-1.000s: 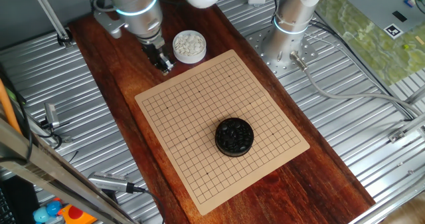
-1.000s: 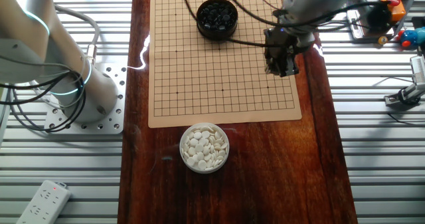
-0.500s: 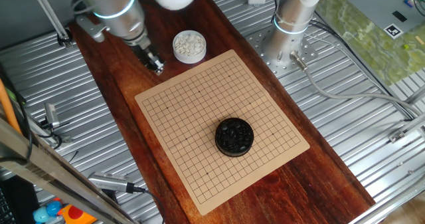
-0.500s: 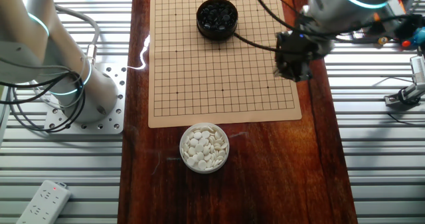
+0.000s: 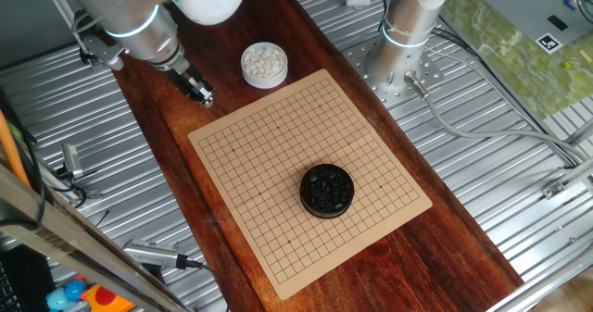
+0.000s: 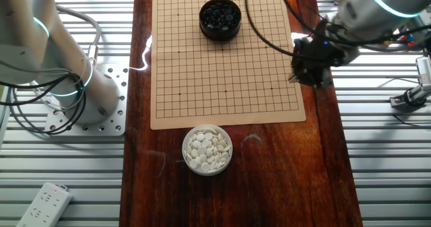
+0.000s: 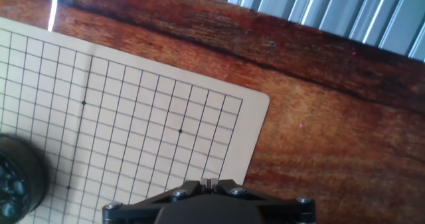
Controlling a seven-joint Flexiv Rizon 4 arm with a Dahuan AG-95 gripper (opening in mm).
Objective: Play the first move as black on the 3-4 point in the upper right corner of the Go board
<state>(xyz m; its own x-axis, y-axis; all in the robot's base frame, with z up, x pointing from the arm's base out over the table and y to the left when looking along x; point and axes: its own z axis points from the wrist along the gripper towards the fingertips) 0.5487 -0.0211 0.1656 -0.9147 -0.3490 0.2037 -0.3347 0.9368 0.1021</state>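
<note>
Hand view: gripper [image 7: 209, 184] cut off by the lower edge, fingertips barely showing, jaw gap indistinct; bowl of black stones [image 7: 16, 177] cropped at the left edge. The board [image 7: 133, 117] runs past the left and bottom edges. Fixed views: gripper clearly visible.

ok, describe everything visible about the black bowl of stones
The round black bowl is shallow and dark-walled, lidless, upright, and filled with glossy black stones. It sits directly on the tan gridded board, within the grid and nearer the centre than any edge. Nothing else touches it; the gripper hangs off the board's far side.
</note>
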